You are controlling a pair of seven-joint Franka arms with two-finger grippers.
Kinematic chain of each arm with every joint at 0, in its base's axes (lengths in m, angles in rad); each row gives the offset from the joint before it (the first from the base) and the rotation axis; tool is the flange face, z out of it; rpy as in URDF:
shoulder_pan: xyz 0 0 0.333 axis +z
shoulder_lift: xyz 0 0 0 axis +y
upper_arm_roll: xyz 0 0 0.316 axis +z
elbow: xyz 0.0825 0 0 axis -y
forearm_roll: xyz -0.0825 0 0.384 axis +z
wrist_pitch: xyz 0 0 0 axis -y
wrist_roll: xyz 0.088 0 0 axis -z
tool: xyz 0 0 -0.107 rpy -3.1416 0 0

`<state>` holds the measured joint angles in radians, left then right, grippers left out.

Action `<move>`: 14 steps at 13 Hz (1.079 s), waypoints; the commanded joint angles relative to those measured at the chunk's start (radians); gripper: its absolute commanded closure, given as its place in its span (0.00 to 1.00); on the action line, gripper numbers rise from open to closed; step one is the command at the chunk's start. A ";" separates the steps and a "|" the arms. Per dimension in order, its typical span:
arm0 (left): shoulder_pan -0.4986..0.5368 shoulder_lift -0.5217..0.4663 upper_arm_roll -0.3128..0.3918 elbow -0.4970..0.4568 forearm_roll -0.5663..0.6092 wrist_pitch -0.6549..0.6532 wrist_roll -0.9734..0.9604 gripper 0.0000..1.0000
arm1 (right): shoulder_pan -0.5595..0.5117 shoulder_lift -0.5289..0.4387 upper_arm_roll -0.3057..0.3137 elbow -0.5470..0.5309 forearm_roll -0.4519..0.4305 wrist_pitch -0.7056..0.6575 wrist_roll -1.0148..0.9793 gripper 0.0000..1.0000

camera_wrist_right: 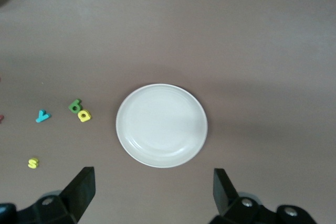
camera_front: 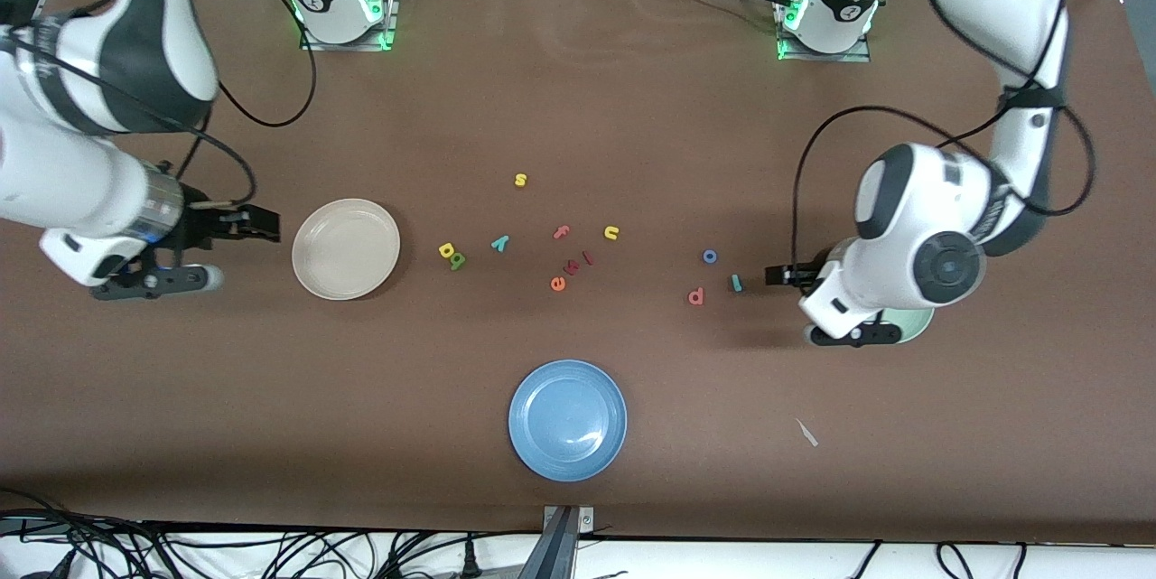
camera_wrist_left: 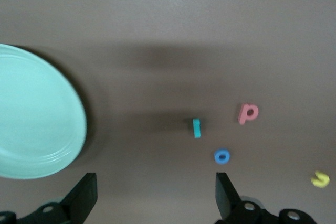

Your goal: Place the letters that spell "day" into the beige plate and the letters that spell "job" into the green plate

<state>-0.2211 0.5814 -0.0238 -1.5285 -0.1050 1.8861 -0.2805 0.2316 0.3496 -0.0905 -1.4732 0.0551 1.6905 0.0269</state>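
The beige plate (camera_front: 346,248) (camera_wrist_right: 161,125) lies empty toward the right arm's end. Beside it on the table are the yellow "a" (camera_front: 446,249) (camera_wrist_right: 84,115), the dark green "d" (camera_front: 458,261) (camera_wrist_right: 75,106) and the teal "y" (camera_front: 499,242) (camera_wrist_right: 42,115). My right gripper (camera_front: 266,225) (camera_wrist_right: 155,195) hovers open and empty beside the plate. The green plate (camera_front: 912,324) (camera_wrist_left: 37,114) is mostly hidden under the left arm. Near it lie the blue "o" (camera_front: 710,256) (camera_wrist_left: 222,156), the teal "j" (camera_front: 737,283) (camera_wrist_left: 197,128) and the salmon "d" (camera_front: 695,296) (camera_wrist_left: 248,113). My left gripper (camera_front: 775,275) (camera_wrist_left: 156,198) is open and empty, close to the "j".
A blue plate (camera_front: 567,419) sits nearest the front camera at mid-table. Other letters lie in the middle: yellow "s" (camera_front: 520,180), salmon "f" (camera_front: 561,232), yellow "u" (camera_front: 611,233), salmon "k" (camera_front: 571,266), orange "e" (camera_front: 558,284). A small white scrap (camera_front: 806,433) lies nearer the front camera.
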 commanded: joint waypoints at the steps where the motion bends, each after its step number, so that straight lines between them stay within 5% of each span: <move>1: -0.040 -0.011 0.010 -0.140 -0.033 0.173 -0.074 0.01 | 0.072 0.060 -0.005 -0.004 0.008 0.050 0.117 0.01; 6: -0.084 0.058 0.007 -0.174 -0.033 0.261 -0.167 0.12 | 0.121 0.095 0.002 -0.091 0.012 0.150 0.180 0.00; 9: -0.083 0.081 0.007 -0.173 -0.035 0.266 -0.167 0.35 | 0.127 0.078 0.067 -0.182 0.009 0.254 0.289 0.00; 14: -0.086 0.115 0.007 -0.174 -0.093 0.338 -0.169 0.38 | 0.127 0.089 0.129 -0.262 0.005 0.409 0.269 0.00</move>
<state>-0.2973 0.6899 -0.0257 -1.7020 -0.1613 2.2055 -0.4515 0.3639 0.4632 0.0227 -1.6708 0.0567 2.0310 0.3095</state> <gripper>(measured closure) 0.361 0.000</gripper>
